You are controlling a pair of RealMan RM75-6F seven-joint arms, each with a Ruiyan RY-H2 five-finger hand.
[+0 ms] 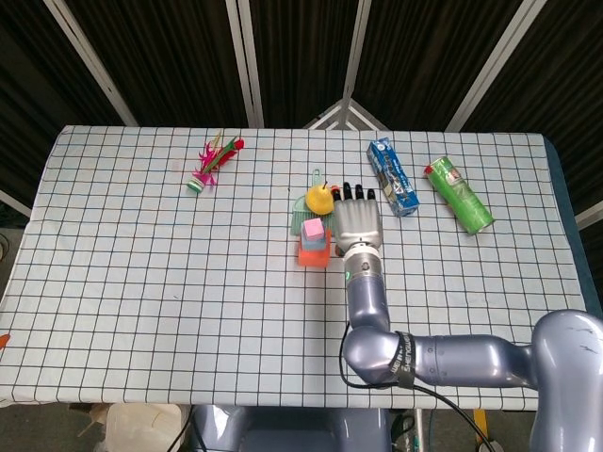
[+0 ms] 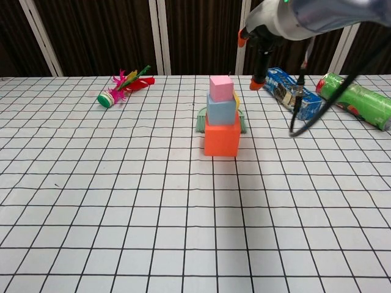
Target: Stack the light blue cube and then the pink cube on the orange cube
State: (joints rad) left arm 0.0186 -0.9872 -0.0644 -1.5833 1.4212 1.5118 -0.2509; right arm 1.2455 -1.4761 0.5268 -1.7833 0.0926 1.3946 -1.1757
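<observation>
Orange cube (image 2: 222,138): bottom of your stack, sits on the checked tablecloth (image 2: 122,207) near mid-table
Light blue cube (image 2: 220,110): on top of the orange one, a bit turned vs. it
Pink cube (image 2: 220,88): top of stack, upright; in head view you see it at (image 1: 313,229), nothing touching it
Right hand (image 1: 356,219): just beside the stack, on its right in head view, palm down, fingers (image 1: 358,193) stretched fwd and a little apart, holding nothing; in chest view hand and part of the arm show, above table level, clear of the cubes
Left hand: you can't see it in either view
Yellow item (image 1: 320,198): right behind the stack, w/ a green comb-like piece (image 2: 201,122) poking out at both sides of it
Blue packet (image 1: 391,176): lying flat, near your fingertips, to their right
Green can (image 1: 458,194): on its side, further right
Feather shuttlecock (image 1: 210,163): far left-back, well apart from the stack
</observation>
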